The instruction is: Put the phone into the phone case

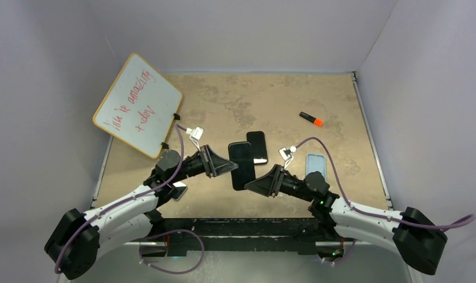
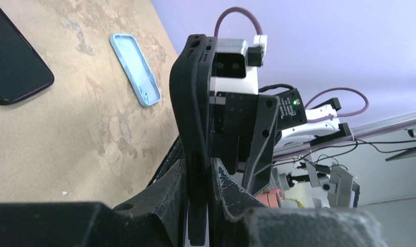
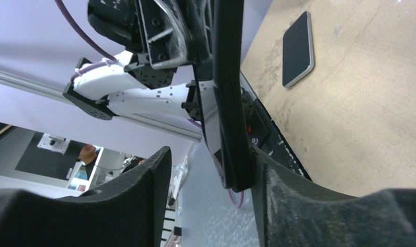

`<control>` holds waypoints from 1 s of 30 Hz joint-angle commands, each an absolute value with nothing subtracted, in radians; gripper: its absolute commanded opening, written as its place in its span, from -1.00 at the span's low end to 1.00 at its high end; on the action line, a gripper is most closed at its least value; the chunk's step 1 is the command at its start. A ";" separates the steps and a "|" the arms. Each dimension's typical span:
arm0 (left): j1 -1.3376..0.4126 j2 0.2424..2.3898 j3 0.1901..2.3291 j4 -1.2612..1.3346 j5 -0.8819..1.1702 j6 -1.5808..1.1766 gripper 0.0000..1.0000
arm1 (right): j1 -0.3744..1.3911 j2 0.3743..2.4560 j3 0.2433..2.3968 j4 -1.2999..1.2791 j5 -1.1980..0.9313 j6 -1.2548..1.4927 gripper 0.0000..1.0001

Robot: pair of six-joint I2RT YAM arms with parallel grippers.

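Black parts are both in hand: the black case (image 2: 188, 103) stands edge-on between the pads of your left gripper (image 2: 197, 172), which is clamped on its lower end. The phone (image 3: 207, 123) lies flat against the open side of the case, and both are raised off the table (image 1: 224, 100). In the left wrist view the top corner of the case bows away from the phone, so judge the phone as only partly seated. How far the lower end is in cannot be read, because the fingers cover it. Your right gripper (image 3: 210, 154) faces the left one from the far end of the pair. Its jaws stand wide, gripping nothing: one finger touches the back of the case, and the other is well apart from the phone's face. The step in hand is therefore the press-fit, not the pick-up. For the next move, hold the left grip firm, bring the free right finger against the phone's face, and squeeze near the bowed corner until that lip wraps the edge. Keep the squeeze square to the slab; a skewed push may lever the phone out. A second dark phone (image 1: 258, 146) lies on the table just beyond both sets of fingertips. A pale blue case (image 1: 316, 165) lies beside the right wrist. Leave both alone.
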State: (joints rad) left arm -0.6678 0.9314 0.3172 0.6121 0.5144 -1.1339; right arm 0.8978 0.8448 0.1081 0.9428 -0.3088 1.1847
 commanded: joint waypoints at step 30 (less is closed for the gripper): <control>-0.662 0.914 0.339 0.725 0.561 -1.139 -1.00 | 0.903 0.737 0.070 0.932 -0.125 1.236 -1.00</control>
State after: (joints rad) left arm -0.6636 0.8993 0.3355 0.5743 0.4992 -1.1168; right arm 0.9081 0.7685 0.0708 0.9039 -0.2115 1.2419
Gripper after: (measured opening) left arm 0.187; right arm 0.079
